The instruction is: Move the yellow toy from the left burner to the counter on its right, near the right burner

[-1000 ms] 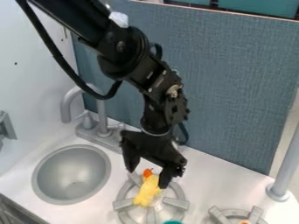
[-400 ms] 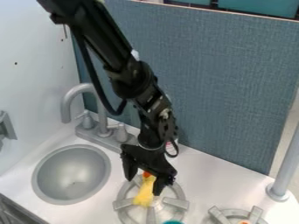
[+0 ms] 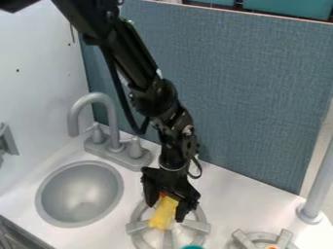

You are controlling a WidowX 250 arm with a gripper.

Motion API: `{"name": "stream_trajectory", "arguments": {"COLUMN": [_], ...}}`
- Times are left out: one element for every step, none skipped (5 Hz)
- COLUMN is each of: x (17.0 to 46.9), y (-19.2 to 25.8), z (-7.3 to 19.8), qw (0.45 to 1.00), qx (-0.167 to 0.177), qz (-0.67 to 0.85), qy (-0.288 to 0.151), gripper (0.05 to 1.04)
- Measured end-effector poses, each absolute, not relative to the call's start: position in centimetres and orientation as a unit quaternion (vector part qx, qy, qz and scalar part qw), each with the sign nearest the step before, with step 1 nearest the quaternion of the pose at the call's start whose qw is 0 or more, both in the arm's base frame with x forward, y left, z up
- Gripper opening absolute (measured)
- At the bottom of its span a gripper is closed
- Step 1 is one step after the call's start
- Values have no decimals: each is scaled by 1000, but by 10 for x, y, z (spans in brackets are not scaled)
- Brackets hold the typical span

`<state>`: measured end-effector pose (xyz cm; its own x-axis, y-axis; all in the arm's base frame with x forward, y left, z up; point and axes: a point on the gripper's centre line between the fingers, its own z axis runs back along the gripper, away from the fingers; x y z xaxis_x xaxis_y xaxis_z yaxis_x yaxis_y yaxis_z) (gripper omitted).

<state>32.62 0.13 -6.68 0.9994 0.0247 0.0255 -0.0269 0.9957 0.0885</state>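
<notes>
Teal thing [image 3: 193, 247]: is peeking in at the bottom edge, just in front of the burner under the toy; what it is, I cannot tell.
Second burner [image 3: 243, 240]: is sitting toward the lower right, an orange bit showing at its middle.
Burner [image 3: 137, 226]: is bearing the yellow toy on its raised spokes. These are leaving an uneven seat, so a nudge could be rocking or rolling the toy into a gap.
Yellow toy [image 3: 162, 214]: is lying between the fingertips, its reddish end pointing up under the pincer.
Pincer [image 3: 166, 213]: is hanging low over the burner, its fingers standing apart on either side of the toy. If it were closing off-centre, one finger could be shoving the toy aside; if dropping too low, a tip could be catching on a spoke.
Sink [image 3: 79, 194]: is lying open in the bench [image 3: 228, 194], well apart from the toy.
Faucet [image 3: 112, 121]: is rising behind the sink, its spout curving over.
Blue panel [image 3: 247, 97]: is standing behind the bench; an arm leaning too far back could be scraping it.
</notes>
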Motion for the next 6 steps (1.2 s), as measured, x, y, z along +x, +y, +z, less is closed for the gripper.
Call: {"name": "stream_trajectory", "arguments": {"x": [324, 320, 321, 325, 334, 350], "y": [5, 14, 16, 15, -9, -37], "z": [-79, -79, -78, -72, -60, -31], "qw": [998, 996, 996, 995, 993, 992], "qx": [56, 71, 73, 81, 108, 112], "qz": [19, 35, 45, 30, -25, -55], "qy": [20, 32, 33, 43, 37, -28], "gripper": [948, 658, 390, 220, 119, 86]}}
